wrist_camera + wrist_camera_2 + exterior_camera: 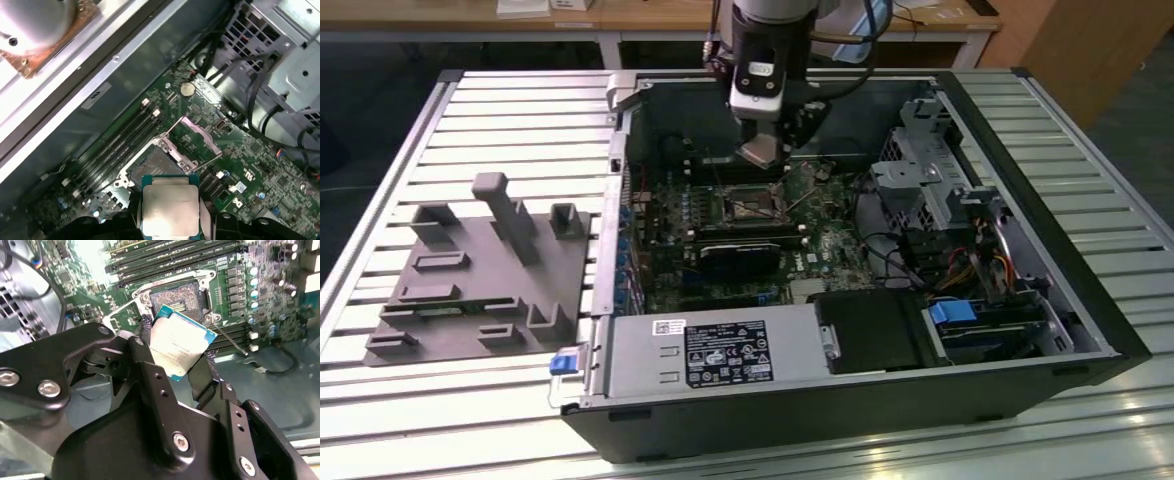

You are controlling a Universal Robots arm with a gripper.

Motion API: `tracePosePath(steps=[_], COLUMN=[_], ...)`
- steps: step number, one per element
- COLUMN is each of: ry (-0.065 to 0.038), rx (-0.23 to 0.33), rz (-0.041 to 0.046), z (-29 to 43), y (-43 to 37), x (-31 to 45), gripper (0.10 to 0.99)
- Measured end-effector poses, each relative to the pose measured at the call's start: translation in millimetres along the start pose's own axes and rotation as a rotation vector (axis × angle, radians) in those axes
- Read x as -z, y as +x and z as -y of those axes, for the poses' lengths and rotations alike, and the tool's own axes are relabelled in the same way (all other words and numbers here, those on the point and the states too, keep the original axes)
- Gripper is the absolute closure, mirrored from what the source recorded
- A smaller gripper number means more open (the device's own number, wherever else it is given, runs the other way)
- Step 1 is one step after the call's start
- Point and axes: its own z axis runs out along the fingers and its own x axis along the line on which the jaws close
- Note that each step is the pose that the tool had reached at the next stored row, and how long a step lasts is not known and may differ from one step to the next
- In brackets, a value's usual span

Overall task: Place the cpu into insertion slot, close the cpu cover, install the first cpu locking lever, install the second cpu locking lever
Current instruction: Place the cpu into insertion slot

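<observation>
The tool (175,362) is clamped on the cpu (181,346), gripping it by opposite edges with the silver top facing the first wrist view. The cpu hangs well above the slot (150,167), not touching it. Beyond, the cover (199,139) stands swung open. Placing the cpu looks to be the step in hand. Seating it calls for squaring cpu to slot and a level, gentle descent.
</observation>
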Motion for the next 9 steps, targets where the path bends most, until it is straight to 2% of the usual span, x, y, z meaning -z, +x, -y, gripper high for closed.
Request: tracePosePath(steps=[9], ry=[-0.002], rx=[-0.163], rz=[0.0146], z=[0.3], y=[-0.1], x=[-3.5], gripper=[0.545])
